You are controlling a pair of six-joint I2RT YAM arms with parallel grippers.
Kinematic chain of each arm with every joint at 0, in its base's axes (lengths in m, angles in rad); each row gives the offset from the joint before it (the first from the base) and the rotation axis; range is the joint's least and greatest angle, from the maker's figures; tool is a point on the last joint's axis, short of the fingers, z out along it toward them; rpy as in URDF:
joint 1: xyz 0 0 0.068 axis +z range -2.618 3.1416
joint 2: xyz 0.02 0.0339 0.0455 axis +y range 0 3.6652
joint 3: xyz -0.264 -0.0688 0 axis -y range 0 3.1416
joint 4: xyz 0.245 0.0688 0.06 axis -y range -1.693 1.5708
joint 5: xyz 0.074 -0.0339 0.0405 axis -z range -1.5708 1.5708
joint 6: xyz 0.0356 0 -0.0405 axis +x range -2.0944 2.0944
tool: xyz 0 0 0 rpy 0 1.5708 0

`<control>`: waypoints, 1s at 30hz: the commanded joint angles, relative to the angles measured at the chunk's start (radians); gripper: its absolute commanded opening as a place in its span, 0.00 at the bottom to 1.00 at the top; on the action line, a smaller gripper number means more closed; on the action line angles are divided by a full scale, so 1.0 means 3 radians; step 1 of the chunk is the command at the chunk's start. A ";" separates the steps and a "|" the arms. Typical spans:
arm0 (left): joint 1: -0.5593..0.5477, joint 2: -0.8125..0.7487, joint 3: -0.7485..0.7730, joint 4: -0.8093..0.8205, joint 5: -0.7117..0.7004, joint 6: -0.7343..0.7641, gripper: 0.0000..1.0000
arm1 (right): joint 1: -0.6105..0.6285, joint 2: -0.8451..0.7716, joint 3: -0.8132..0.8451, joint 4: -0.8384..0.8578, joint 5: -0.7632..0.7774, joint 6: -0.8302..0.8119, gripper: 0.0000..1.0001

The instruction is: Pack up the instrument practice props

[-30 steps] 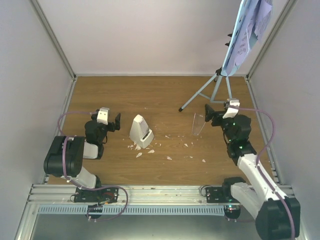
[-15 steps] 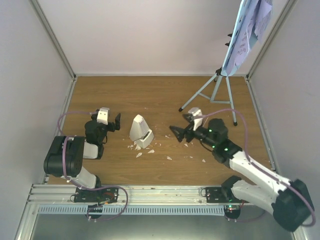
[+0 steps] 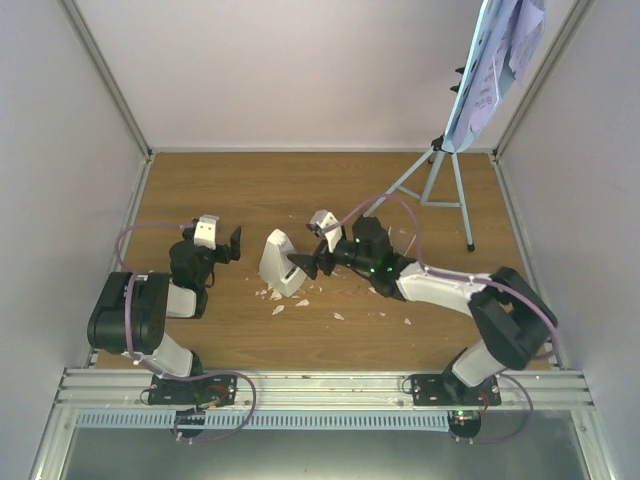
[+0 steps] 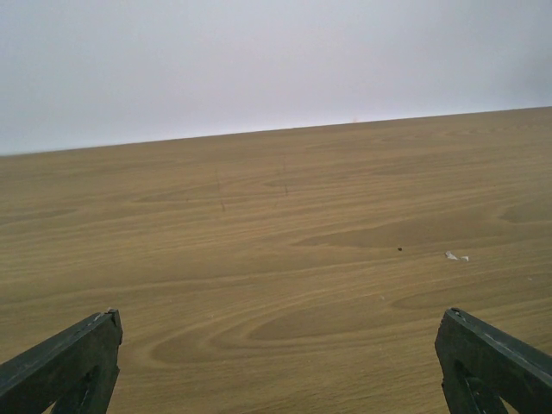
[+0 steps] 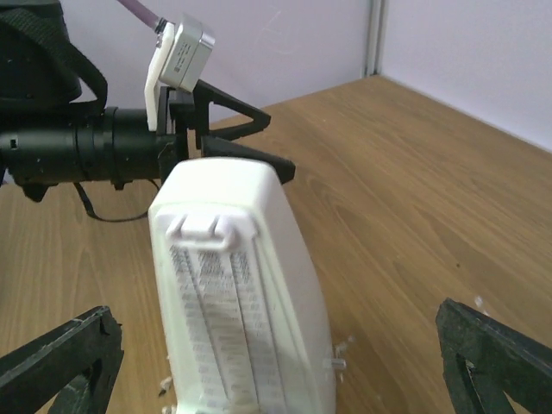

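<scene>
The right tool (image 3: pixel 303 265) stands wide open and empty. The one metronome (image 5: pixel 237 293) is straight ahead between its fingers, upright on the tabletop (image 3: pixel 250 190), long axis near vertical. The left tool (image 3: pixel 233 244), also wide open and holding nothing, sits just past the metronome's far side, a little further from it. The right arm looks better placed to grab. One stand (image 3: pixel 468 115) is well behind the right tool, carrying pages (image 3: pixel 522 30) I cannot count.
</scene>
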 commanded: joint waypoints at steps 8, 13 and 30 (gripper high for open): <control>-0.0004 -0.0026 -0.0002 0.0254 0.0003 0.0055 0.99 | 0.0191 0.0737 0.0569 0.0360 -0.0395 -0.0164 1.00; -0.0004 -0.0028 -0.0003 0.0258 0.0000 0.0054 0.99 | 0.0247 0.0928 0.0720 0.0355 -0.0448 -0.0157 1.00; -0.0004 -0.0027 -0.0001 0.0255 0.0000 0.0057 0.99 | 0.0303 0.1103 0.0788 0.0456 0.0103 -0.0070 0.89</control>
